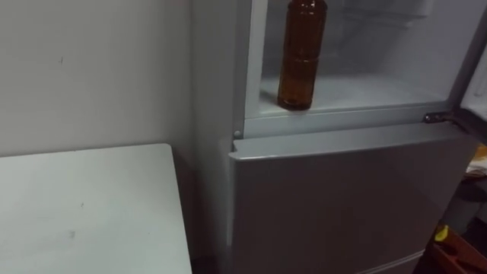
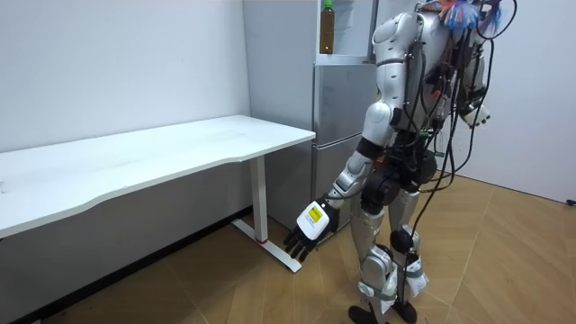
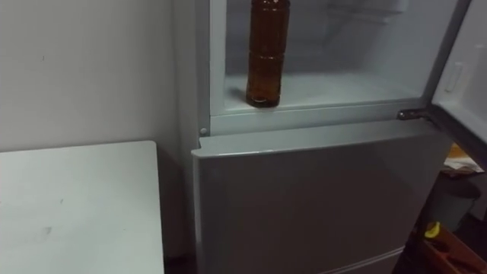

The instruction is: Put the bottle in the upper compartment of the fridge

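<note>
The bottle (image 1: 302, 53) stands upright at upper centre on the open fridge's (image 1: 342, 198) shelf. In the room view's lower middle the left hand (image 2: 310, 223) hangs with its fingers loosely apart, near the desk (image 2: 135, 162).

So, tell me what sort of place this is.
Probably a plain indoor room set up as a kitchen corner: a silver fridge with its upper compartment open and a brown bottle standing inside, a white table beside it, and wood-pattern flooring.
</note>
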Controlling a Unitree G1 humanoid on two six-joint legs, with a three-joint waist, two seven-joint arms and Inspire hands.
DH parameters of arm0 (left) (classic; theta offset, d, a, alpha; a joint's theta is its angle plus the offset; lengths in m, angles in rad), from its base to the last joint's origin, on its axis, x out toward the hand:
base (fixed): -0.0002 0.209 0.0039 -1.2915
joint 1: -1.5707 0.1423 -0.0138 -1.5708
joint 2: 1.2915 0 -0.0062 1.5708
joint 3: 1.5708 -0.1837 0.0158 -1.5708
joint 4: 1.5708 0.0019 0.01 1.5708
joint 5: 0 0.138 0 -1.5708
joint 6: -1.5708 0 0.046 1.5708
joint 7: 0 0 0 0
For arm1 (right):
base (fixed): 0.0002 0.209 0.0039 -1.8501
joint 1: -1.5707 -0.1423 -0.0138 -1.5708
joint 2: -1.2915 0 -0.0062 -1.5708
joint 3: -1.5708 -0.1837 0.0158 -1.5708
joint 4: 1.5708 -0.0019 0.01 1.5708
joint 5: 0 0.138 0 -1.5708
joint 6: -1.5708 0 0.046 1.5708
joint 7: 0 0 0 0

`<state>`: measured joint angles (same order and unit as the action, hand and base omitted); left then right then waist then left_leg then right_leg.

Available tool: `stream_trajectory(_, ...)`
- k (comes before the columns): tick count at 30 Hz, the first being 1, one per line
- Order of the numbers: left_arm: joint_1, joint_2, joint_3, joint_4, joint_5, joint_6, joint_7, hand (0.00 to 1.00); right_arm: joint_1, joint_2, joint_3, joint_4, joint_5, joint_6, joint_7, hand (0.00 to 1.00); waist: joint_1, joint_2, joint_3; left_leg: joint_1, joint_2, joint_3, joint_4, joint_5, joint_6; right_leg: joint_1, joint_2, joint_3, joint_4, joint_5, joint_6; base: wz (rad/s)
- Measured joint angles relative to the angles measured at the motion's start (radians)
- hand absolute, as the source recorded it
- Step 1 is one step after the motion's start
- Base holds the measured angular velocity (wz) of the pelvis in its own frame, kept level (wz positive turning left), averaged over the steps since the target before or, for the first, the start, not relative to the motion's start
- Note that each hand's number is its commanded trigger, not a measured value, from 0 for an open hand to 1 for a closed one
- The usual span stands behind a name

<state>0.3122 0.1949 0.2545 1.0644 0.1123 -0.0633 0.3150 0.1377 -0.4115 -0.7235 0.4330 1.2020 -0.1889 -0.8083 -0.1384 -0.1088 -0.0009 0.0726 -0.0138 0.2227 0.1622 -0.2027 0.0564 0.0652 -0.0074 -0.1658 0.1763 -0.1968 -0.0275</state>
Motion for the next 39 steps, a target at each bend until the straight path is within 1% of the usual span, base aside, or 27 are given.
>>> stream_trajectory(1, 0.001, 0.0, 0.006, -0.004, 0.001, 0.0, 0.0, 0.0, -0.006, -0.02, -0.007, -0.016, -0.002, -0.009, -0.023, 0.0, 0.001, -0.006, 0.0007, 0.0, 0.0, 0.001, 0.0, 0.0, 0.0, -0.001, 0.001, 0.002, 0.0, 0.0, 0.0, 0.0)
stream_trajectory(2, 0.001, 0.001, 0.008, -0.003, -0.001, 0.0, -0.001, 0.0, -0.01, -0.029, -0.008, -0.025, -0.013, -0.012, -0.031, 0.0, 0.002, -0.007, 0.0011, 0.001, 0.0, 0.002, -0.002, 0.0, 0.0, -0.001, 0.003, 0.002, 0.0, 0.0, 0.0, -0.07)
stream_trajectory(4, 0.002, 0.001, 0.01, 0.013, -0.013, -0.003, -0.005, 0.0, -0.045, -0.055, -0.01, -0.07, -0.082, -0.032, -0.057, 0.0, -0.001, -0.008, 0.0009, 0.008, 0.0, 0.014, -0.012, 0.0, 0.0, 0.001, 0.008, 0.014, 0.0, 0.0, 0.0, -0.14)
stream_trajectory(6, 0.002, 0.002, 0.011, 0.017, -0.013, -0.005, -0.011, 0.0, -0.05, -0.067, -0.018, -0.103, -0.133, -0.041, -0.076, 0.0, -0.001, -0.01, -0.0004, 0.008, 0.0, 0.015, -0.015, 0.0, 0.0, 0.003, 0.008, 0.013, -0.003, 0.0, 0.0, -0.04)
stream_trajectory(9, 0.007, 0.002, 0.016, 0.017, -0.007, -0.005, -0.023, 0.0, -0.051, -0.07, -0.05, -0.195, -0.165, -0.042, -0.109, 0.0, -0.003, -0.015, -0.0009, 0.007, 0.0, 0.014, -0.018, 0.0, -0.001, -0.001, 0.008, 0.009, -0.007, 0.0, 0.0, 0.01)
stream_trajectory(10, 0.01, 0.002, 0.018, 0.017, 0.0, -0.004, -0.023, 0.0, -0.048, -0.07, -0.053, -0.21, -0.21, -0.042, -0.104, 0.0, -0.003, -0.015, -0.0008, 0.007, 0.0, 0.014, -0.018, 0.0, -0.001, -0.001, 0.008, 0.01, -0.007, 0.0, 0.0, 0.0)
stream_trajectory(12, 0.015, 0.001, 0.019, 0.017, 0.003, 0.0, -0.024, 0.0, -0.048, -0.07, -0.054, -0.222, -0.246, -0.041, -0.114, 0.0, -0.004, -0.012, -0.0016, 0.006, -0.001, 0.014, -0.018, 0.0, -0.001, -0.001, 0.008, 0.01, -0.005, 0.001, 0.0, 0.0)
stream_trajectory(14, 0.014, 0.0, 0.02, 0.019, 0.007, 0.003, -0.025, 0.0, -0.048, -0.067, -0.051, -0.248, -0.299, -0.039, -0.128, 0.0, -0.001, -0.008, -0.0018, 0.006, -0.001, 0.014, -0.018, 0.0, -0.001, -0.002, 0.008, 0.006, -0.003, 0.001, 0.0, 0.0)
stream_trajectory(16, 0.007, -0.004, 0.02, 0.032, 0.012, 0.006, -0.025, 0.0, -0.048, -0.065, -0.045, -0.293, -0.387, -0.037, -0.146, 0.0, 0.0, 0.005, -0.0022, 0.007, -0.001, 0.014, -0.018, 0.0, -0.001, 0.0, 0.006, 0.002, -0.001, 0.001, 0.0, 0.0)
stream_trajectory(17, 0.006, -0.004, 0.02, 0.037, 0.014, 0.006, -0.025, 0.0, -0.048, -0.065, -0.042, -0.3, -0.408, -0.036, -0.149, 0.0, 0.0, 0.007, -0.0021, 0.009, -0.001, 0.013, -0.018, 0.0, -0.001, 0.002, 0.007, 0.002, -0.001, 0.0, 0.001, 0.0)
stream_trajectory(20, 0.008, -0.005, 0.021, 0.051, 0.015, 0.014, -0.023, 0.0, -0.048, -0.065, -0.022, -0.321, -0.493, -0.021, -0.16, 0.0, 0.004, 0.007, -0.0019, 0.012, 0.0, 0.012, -0.017, 0.001, -0.003, 0.004, 0.008, 0.01, 0.002, 0.0, 0.0, -0.01)
stream_trajectory(22, 0.013, -0.006, 0.021, 0.055, 0.012, 0.021, -0.023, 0.0, -0.048, -0.065, 0.002, -0.355, -0.548, 0.001, -0.172, 0.0, 0.006, 0.007, -0.0017, 0.011, 0.0, 0.013, -0.013, 0.002, -0.003, -0.01, 0.007, 0.017, 0.015, -0.007, -0.002, -0.02)
stream_trajectory(24, 0.013, -0.007, 0.021, 0.055, 0.013, 0.021, -0.023, 0.0, -0.048, -0.065, 0.023, -0.381, -0.566, 0.014, -0.176, 0.0, 0.006, 0.007, -0.0015, 0.007, 0.0, 0.01, -0.01, 0.002, -0.004, -0.014, 0.007, 0.017, 0.018, -0.008, -0.003, 0.0)
stream_trajectory(26, 0.012, -0.008, 0.021, 0.055, 0.011, 0.021, -0.023, 0.0, -0.048, -0.065, 0.031, -0.416, -0.569, 0.017, -0.179, 0.0, 0.01, 0.006, -0.0013, 0.009, 0.0, 0.009, -0.01, 0.002, -0.004, -0.016, 0.006, 0.017, 0.029, -0.012, -0.004, 0.0)
stream_trajectory(27, 0.012, -0.008, 0.021, 0.055, 0.012, 0.02, -0.023, 0.0, -0.051, -0.066, 0.03, -0.47, -0.568, 0.016, -0.187, 0.0, 0.011, 0.005, -0.0017, 0.01, 0.001, 0.009, -0.01, 0.003, -0.005, -0.015, 0.006, 0.017, 0.029, -0.013, -0.005, 0.0)
stream_trajectory(28, 0.012, -0.007, 0.021, 0.054, 0.014, 0.02, -0.021, 0.0, -0.057, -0.071, 0.03, -0.526, -0.568, 0.012, -0.188, 0.0, 0.01, 0.001, -0.0005, 0.009, 0.002, 0.008, -0.009, 0.004, -0.007, -0.015, 0.007, 0.016, 0.028, -0.013, -0.006, 0.0)
stream_trajectory(29, 0.011, -0.007, 0.021, 0.054, 0.014, 0.019, -0.021, 0.0, -0.061, -0.077, 0.03, -0.544, -0.568, 0.007, -0.187, 0.0, 0.01, -0.003, -0.0003, 0.009, 0.002, 0.008, -0.009, 0.005, -0.008, -0.015, 0.007, 0.015, 0.027, -0.012, -0.007, 0.0)
stream_trajectory(30, 0.01, -0.007, 0.018, 0.054, 0.015, 0.019, -0.021, 0.0, -0.063, -0.092, 0.031, -0.571, -0.568, 0.0, -0.186, 0.0, 0.011, -0.012, -0.0003, 0.008, 0.002, 0.005, -0.009, 0.005, -0.009, -0.013, 0.006, 0.011, 0.025, -0.011, -0.008, 0.06)
stream_trajectory(31, 0.01, -0.007, 0.017, 0.055, 0.015, 0.019, -0.02, 0.0, -0.063, -0.102, 0.03, -0.591, -0.568, -0.008, -0.184, 0.0, 0.012, -0.02, 0.0012, 0.007, 0.003, 0.002, -0.009, 0.005, -0.009, -0.011, 0.006, 0.008, 0.021, -0.011, -0.009, 0.07)
stream_trajectory(32, 0.01, -0.007, 0.016, 0.056, 0.014, 0.019, -0.02, 0.0, -0.063, -0.105, 0.03, -0.601, -0.568, -0.01, -0.184, 0.0, 0.012, -0.022, 0.0036, 0.007, 0.003, 0.001, -0.008, 0.006, -0.01, -0.01, 0.006, 0.003, 0.018, -0.01, -0.011, 0.08)
stream_trajectory(33, 0.01, -0.007, 0.013, 0.06, 0.014, 0.019, -0.016, 0.0, -0.066, -0.105, 0.03, -0.619, -0.569, -0.016, -0.181, 0.0, 0.012, -0.027, 0.0024, 0.006, 0.003, -0.003, -0.008, 0.006, -0.01, -0.006, 0.005, -0.005, 0.011, -0.007, -0.013, 0.08)
stream_trajectory(34, 0.01, -0.007, 0.004, 0.065, 0.014, 0.02, -0.012, 0.0, -0.071, -0.105, 0.03, -0.633, -0.569, -0.018, -0.177, 0.0, 0.012, -0.029, 0.0008, 0.005, 0.003, -0.005, -0.007, 0.006, -0.01, -0.005, 0.005, -0.009, 0.011, -0.007, -0.013, 0.07)
stream_trajectory(36, 0.01, -0.007, -0.01, 0.074, 0.014, 0.02, -0.012, 0.0, -0.072, -0.104, 0.033, -0.655, -0.576, -0.019, -0.168, 0.0, 0.014, -0.03, 0.0013, 0.006, 0.002, -0.006, -0.008, 0.005, -0.01, -0.002, 0.007, -0.011, 0.01, -0.007, -0.012, 0.02)
stream_trajectory(39, 0.01, -0.007, -0.023, 0.083, 0.014, 0.021, -0.009, 0.0, -0.071, -0.103, 0.034, -0.688, -0.6, -0.019, -0.15, 0.0, 0.028, -0.023, 0.0006, 0.008, 0.001, -0.006, -0.01, 0.004, -0.008, 0.003, 0.006, -0.012, 0.011, -0.005, -0.009, 0.0)
